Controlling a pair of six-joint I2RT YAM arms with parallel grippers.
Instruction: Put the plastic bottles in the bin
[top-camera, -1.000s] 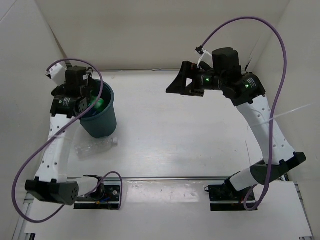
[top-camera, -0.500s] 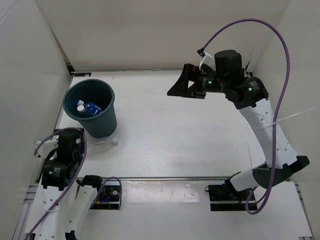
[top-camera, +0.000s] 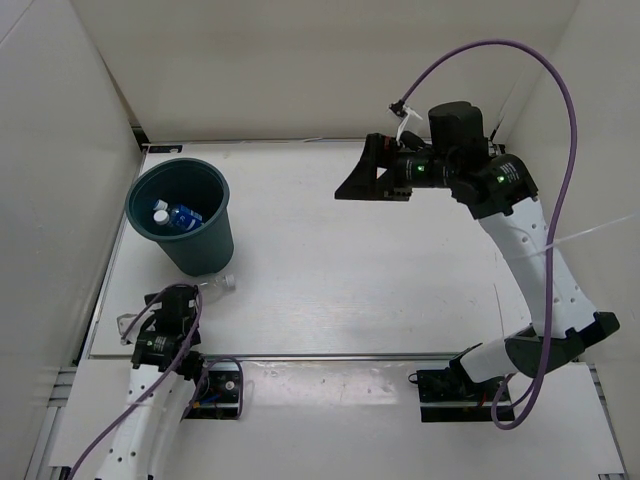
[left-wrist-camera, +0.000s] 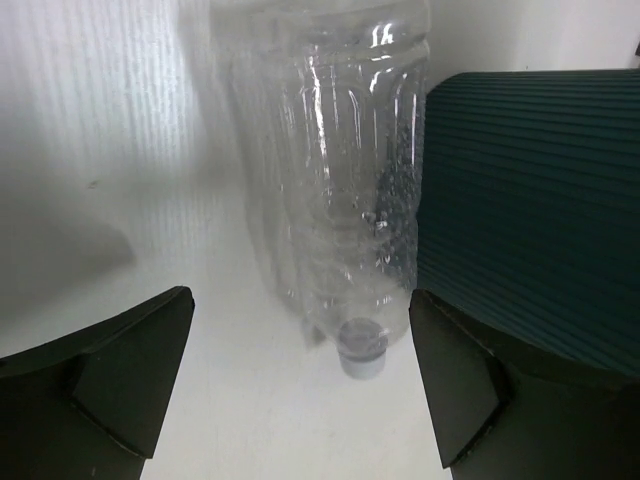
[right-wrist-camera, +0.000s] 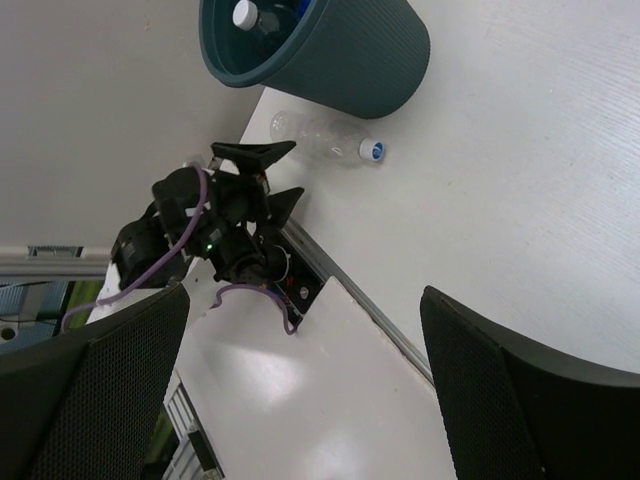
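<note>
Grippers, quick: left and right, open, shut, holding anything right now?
Left gripper: open, holding nothing; the clear bottle lies just ahead.
Right gripper: open, holding nothing.

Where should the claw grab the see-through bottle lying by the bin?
Probably just behind the cap, coming in from the cap end, where the open left claw points. The clear bottle lies flat, and the bin crowds one side of its wide body; the neck leaves more finger room.
</note>
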